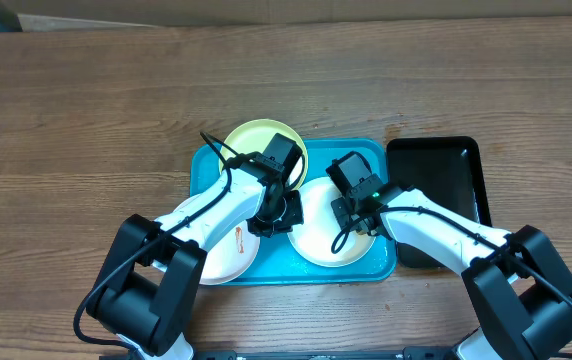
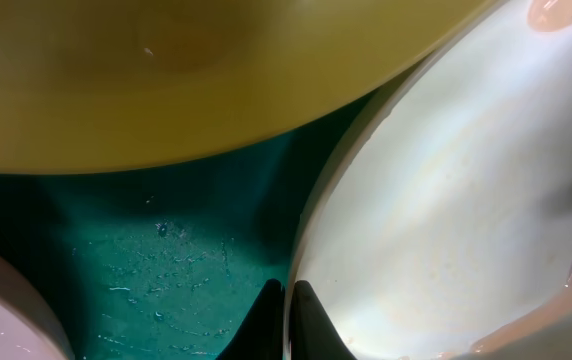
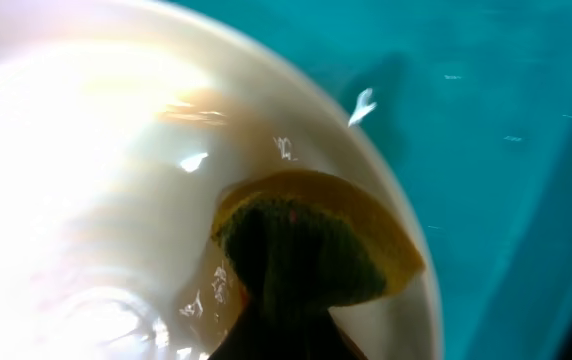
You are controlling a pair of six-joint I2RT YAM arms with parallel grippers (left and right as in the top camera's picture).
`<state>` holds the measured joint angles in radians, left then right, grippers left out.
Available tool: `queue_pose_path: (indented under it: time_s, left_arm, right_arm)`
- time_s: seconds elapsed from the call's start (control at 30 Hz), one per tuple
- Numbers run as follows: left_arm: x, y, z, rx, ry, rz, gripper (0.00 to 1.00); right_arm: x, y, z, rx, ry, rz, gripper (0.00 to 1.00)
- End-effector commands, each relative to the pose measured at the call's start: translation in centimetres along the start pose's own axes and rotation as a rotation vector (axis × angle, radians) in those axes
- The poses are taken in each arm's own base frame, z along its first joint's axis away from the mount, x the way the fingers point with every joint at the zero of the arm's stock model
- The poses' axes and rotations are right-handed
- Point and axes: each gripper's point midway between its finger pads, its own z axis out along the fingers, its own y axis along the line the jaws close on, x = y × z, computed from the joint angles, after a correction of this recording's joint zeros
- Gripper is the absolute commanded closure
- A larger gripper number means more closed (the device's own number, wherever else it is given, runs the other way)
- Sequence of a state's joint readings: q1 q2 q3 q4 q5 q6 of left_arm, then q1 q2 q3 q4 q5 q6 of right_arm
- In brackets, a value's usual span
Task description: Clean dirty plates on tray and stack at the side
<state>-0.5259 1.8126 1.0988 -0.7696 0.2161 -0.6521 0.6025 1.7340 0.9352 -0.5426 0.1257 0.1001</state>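
The left gripper (image 2: 286, 312) is pinched narrow on the rim of the middle white plate (image 2: 446, 200), one finger on each side of the edge, gripping at the plate's 9 o'clock. The right gripper (image 1: 358, 218) is clamped on a yellow sponge (image 3: 336, 235) with a green scouring face, which is pressed onto the same plate's inner surface near its 3 o'clock edge.

That plate lies flat, face up, at about 4 o'clock in the turquoise tray (image 1: 366, 155). The tray's long axis runs from 9 to 3 o'clock in the overhead view. The lime plate (image 1: 256, 140) sits at the tray's 12 o'clock, overhanging the far rim. A second white plate (image 1: 228, 258), with an orange smear, lies at 7 o'clock over the near rim. A black tray (image 1: 436, 170) stands just beside the turquoise one at 3 o'clock on the wooden table (image 1: 86, 120).
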Motion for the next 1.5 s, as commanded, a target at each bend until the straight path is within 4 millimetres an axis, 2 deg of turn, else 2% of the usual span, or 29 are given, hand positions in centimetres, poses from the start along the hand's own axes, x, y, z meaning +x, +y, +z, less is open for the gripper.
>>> queue_pose_path:
  time_s: [0.0,0.2,0.37,0.53,0.6,0.7,0.83,0.87,0.93,1.0,1.3,1.37,1.43,1.47]
  left_arm:
    - [0.0,-1.1,-0.1,0.021,-0.004,0.018,0.96]
    - [-0.1,-1.2,-0.1,0.023,-0.006,0.018,0.96]
    - [-0.1,-1.2,-0.1,0.023,-0.005,0.018,0.96]
    - [-0.1,-1.2,-0.1,0.023,-0.005,0.018,0.96]
    - [-0.1,-1.2,-0.1,0.023,-0.005,0.018,0.96]
    - [0.0,-1.2,-0.1,0.022,-0.005,0.018,0.96]
    - [-0.1,-1.2,-0.1,0.023,-0.005,0.018,0.96]
    - [-0.1,-1.2,-0.1,0.023,-0.005,0.018,0.96]
    - [-0.1,-1.2,-0.1,0.023,-0.005,0.018,0.96]
    - [0.0,-1.1,-0.1,0.022,-0.003,0.018,0.96]
    - [0.0,-1.0,-0.1,0.017,-0.004,0.017,0.77]
    - [0.1,-1.0,-0.1,0.015,-0.002,0.018,0.71]
    - [0.1,-0.8,0.0,0.0,-0.006,0.02,0.71]
    - [0.1,-0.7,0.0,-0.013,-0.01,0.022,0.71]
  right_arm:
    - [3.3,5.1,0.7,-0.277,0.143,-0.125,0.96]
    - [1.9,7.2,-1.8,-0.399,0.164,-0.137,0.96]
    - [-1.1,5.9,-4.3,-0.397,0.149,-0.105,0.96]
    - [-4.8,2.1,-8.1,-0.377,0.099,-0.02,0.96]
    - [-5.9,-0.4,-9.7,-0.359,0.076,0.041,0.96]
    - [-6.5,-4.4,-11.0,-0.323,0.054,0.139,0.96]
    - [-5.2,-10.6,-10.5,-0.222,0.073,0.315,0.96]
    - [-4.5,-12.8,-10.0,-0.168,0.083,0.412,0.96]
    - [-3.3,-15.3,-9.3,-0.089,0.098,0.532,0.96]
    - [-2.3,-16.9,-8.5,-0.043,0.106,0.587,0.96]
    - [0.1,-18.3,-4.0,0.026,0.073,0.606,0.96]
    - [0.3,-18.3,-3.1,0.028,0.058,0.605,0.95]
    - [0.4,-18.3,-2.6,0.029,0.047,0.604,0.92]
    - [0.4,-18.3,-2.4,0.03,0.039,0.604,0.88]
